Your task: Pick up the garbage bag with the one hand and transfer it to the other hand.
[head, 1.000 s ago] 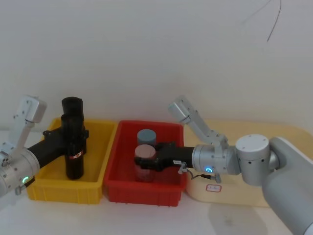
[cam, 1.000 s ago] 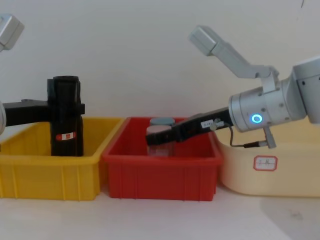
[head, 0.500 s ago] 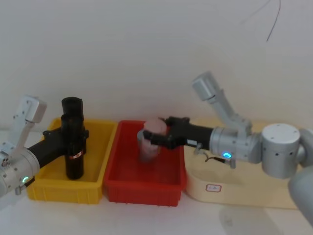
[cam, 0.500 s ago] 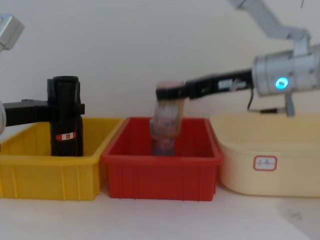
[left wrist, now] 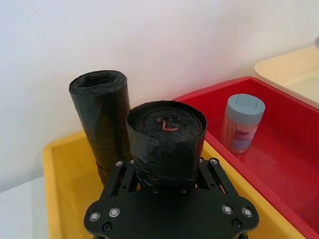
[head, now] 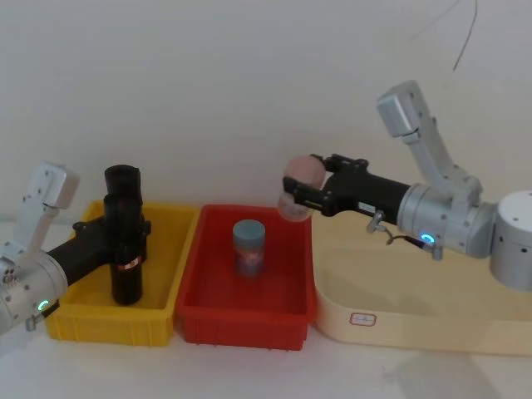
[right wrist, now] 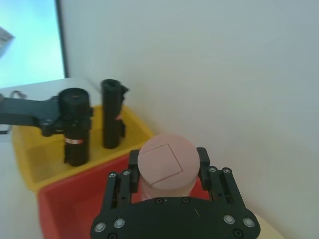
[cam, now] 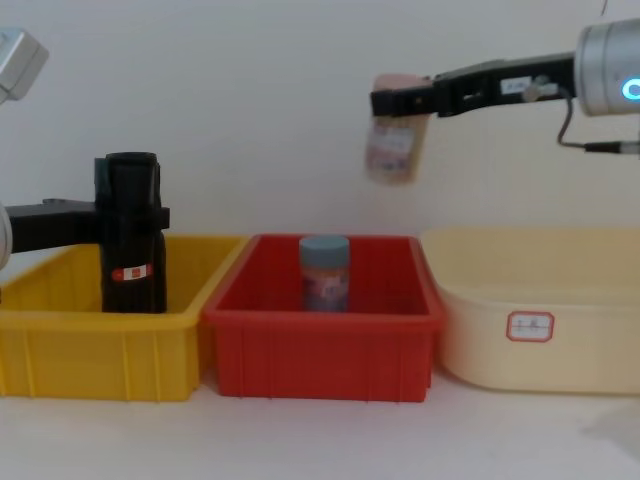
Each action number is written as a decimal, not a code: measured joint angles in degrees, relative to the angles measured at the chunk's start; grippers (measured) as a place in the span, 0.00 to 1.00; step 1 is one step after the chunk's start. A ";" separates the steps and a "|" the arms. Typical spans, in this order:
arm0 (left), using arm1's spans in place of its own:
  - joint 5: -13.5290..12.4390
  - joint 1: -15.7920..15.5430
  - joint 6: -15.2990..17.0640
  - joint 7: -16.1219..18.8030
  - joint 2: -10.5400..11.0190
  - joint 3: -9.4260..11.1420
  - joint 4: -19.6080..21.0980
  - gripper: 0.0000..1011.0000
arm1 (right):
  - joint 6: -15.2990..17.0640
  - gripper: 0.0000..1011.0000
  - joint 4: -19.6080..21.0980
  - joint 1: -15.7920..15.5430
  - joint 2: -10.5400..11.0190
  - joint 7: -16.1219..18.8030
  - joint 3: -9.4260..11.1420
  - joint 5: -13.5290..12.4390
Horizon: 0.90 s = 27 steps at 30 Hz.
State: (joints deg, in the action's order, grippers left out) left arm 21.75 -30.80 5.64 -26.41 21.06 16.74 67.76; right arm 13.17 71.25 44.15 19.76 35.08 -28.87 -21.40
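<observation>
Two black rolls upright in yellow plastic bin [head: 166,322]. Front one = garbage bag [head: 126,283]: tall black cylinder, red-and-white label band, base below the rim. Left green-ringed black gripper [head: 125,226] reaching in from the side, jaws pinching the bag's upper half. Black roll [head: 123,179] with a reddish label just behind it. Right blue-ringed slim black gripper [head: 298,193] up in the air over the right end of red plastic bin [head: 241,322], jaws clamped on clear pink-lidded jar [cam: 393,155]. Blue-lidded jar [head: 248,248] upright inside red bin. Cream tub [head: 416,328] to the right.
</observation>
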 joint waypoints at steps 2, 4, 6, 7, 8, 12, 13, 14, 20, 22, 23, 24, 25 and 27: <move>0.00 0.00 0.00 0.00 0.00 0.00 0.00 0.43 | 0.26 0.64 0.82 -0.23 0.58 -1.37 0.36 0.51; 0.00 0.00 0.00 0.00 0.00 0.00 0.00 0.43 | 0.50 0.64 1.48 -0.45 1.09 -2.63 0.73 1.00; 0.00 0.00 0.00 0.00 0.00 0.00 0.00 0.43 | 0.71 0.64 1.72 -0.55 1.35 -3.56 0.94 1.42; 0.00 0.00 0.00 0.00 0.00 0.00 0.00 0.43 | 0.79 0.64 1.82 -0.62 1.51 -3.96 1.08 1.61; 0.00 0.00 0.00 0.00 0.00 0.00 0.00 0.43 | 0.95 0.64 1.86 -0.70 1.71 -4.76 1.26 1.97; 0.00 0.00 0.00 0.00 0.00 0.00 0.00 0.43 | 1.38 0.64 1.36 -0.85 2.07 -6.80 1.75 2.93; 0.00 0.00 0.00 0.00 0.00 0.00 0.00 0.43 | 1.47 0.64 1.14 -0.86 2.10 -7.31 1.84 3.15; 0.00 0.00 0.00 0.00 0.00 0.00 0.00 0.43 | 1.58 0.64 0.65 -0.87 2.14 -7.93 1.99 3.43; 0.00 0.00 0.00 0.00 0.00 0.00 0.00 0.43 | 1.92 0.64 -3.04 -0.60 2.02 -10.80 2.77 4.62; 0.00 0.00 0.00 0.00 0.00 0.00 0.00 0.43 | 1.99 0.64 -4.30 -0.44 1.90 -11.32 2.97 4.83; 0.00 0.00 0.00 0.00 0.00 0.00 0.00 0.43 | 2.03 0.64 -5.85 -0.20 1.68 -11.77 3.18 4.98; 0.00 0.00 0.00 0.00 0.00 0.00 0.00 0.43 | 2.04 0.64 -6.51 -0.11 1.61 -11.93 3.29 5.03; 0.01 0.00 0.00 0.00 0.00 0.00 0.00 0.43 | 2.05 0.64 -6.93 -0.05 1.56 -12.06 3.37 5.06; 0.01 0.00 0.00 0.00 0.00 0.00 0.00 0.43 | 2.05 0.64 -9.03 0.26 1.26 -12.33 3.75 5.07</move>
State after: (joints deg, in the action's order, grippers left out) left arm 21.75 -30.80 5.64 -26.41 21.06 16.75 67.75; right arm 15.22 62.22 44.41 21.02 22.75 -25.12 -16.33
